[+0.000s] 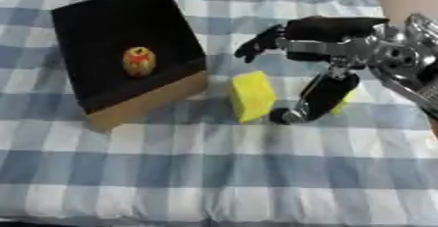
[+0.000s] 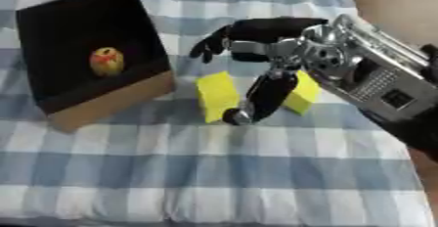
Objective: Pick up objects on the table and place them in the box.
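Second yellow block (image 2: 304, 94) lying half hidden behind the thumb, robot hand (image 2: 265, 42) hovering spread open, holding nothing, beside the nearer yellow block (image 1: 252, 95).

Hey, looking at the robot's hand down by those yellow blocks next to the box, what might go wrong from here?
The right hand hangs open between the two yellow blocks, its thumb hovering above the cloth. Closing may push the near yellow block aside instead of gripping it. The far yellow block is partly hidden behind the thumb and may get knocked. The box already holds a small red-and-yellow object; a dropped block could land on it.
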{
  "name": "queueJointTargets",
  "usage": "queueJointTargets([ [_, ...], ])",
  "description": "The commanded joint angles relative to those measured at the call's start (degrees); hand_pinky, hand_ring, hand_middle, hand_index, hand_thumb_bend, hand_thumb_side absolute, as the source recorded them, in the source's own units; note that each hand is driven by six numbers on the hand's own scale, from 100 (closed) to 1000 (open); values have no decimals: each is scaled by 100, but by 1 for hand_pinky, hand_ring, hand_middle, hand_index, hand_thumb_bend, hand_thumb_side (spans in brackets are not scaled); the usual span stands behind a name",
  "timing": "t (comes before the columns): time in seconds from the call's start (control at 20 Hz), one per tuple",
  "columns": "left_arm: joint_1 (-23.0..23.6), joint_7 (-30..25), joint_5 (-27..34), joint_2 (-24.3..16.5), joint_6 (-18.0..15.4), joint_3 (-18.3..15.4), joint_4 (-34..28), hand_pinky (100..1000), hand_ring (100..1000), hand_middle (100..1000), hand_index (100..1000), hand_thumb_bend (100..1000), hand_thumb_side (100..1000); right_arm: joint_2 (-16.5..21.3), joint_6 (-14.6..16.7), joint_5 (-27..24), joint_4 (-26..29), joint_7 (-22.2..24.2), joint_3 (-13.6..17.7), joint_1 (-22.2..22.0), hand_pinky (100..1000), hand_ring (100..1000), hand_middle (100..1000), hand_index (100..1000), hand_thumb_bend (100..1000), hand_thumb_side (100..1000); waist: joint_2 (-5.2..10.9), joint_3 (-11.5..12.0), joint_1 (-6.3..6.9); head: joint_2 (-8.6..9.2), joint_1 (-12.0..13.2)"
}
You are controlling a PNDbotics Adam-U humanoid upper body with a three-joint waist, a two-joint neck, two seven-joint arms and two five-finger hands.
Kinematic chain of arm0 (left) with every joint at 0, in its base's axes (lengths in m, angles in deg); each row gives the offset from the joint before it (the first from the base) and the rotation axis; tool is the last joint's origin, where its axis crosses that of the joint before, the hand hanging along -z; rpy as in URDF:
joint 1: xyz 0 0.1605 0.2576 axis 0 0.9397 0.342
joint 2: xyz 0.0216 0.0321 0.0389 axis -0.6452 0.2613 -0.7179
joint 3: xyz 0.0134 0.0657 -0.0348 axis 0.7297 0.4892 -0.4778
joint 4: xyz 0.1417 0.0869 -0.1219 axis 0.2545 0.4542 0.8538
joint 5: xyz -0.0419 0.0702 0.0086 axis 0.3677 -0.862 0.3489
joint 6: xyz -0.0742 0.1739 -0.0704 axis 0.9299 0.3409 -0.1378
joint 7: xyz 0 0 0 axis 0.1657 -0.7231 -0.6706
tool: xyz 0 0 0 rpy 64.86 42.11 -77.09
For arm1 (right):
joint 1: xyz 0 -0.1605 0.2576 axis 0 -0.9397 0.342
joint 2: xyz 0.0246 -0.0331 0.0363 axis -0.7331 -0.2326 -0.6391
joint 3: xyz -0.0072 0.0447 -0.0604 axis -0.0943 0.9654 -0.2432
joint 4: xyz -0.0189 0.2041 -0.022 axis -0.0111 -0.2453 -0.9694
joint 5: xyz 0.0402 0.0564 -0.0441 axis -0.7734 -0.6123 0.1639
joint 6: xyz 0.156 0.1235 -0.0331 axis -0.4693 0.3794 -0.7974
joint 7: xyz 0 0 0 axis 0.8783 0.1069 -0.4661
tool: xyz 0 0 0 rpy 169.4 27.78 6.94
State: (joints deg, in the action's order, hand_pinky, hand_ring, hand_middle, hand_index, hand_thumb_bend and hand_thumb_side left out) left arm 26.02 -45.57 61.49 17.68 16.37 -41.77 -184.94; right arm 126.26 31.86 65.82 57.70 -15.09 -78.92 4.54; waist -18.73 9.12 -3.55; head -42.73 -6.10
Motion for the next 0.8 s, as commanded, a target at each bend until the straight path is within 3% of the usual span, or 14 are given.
queueJointTargets([
  [0.05, -89, -29, 40, -63, -11, 7, -99, 761, 834, 747, 813, 468, 683, 44, -37, 100, 79, 66, 54, 66, 953, 929, 839, 960, 432, 135, 55, 11, -55, 20, 2],
  [0.35, -100, -43, 55, -54, -10, 19, -99, 761, 835, 747, 813, 467, 684, -68, -15, 255, -146, 6, 33, 45, 952, 928, 839, 960, 427, 128, 32, 29, -43, 34, -17],
  [0.8, -120, -52, 72, -38, -9, 26, -99, 761, 836, 748, 813, 464, 686, -303, 321, 599, -796, -195, -75, 17, 951, 927, 838, 958, 432, 151, -8, 56, -27, 57, -34],
])
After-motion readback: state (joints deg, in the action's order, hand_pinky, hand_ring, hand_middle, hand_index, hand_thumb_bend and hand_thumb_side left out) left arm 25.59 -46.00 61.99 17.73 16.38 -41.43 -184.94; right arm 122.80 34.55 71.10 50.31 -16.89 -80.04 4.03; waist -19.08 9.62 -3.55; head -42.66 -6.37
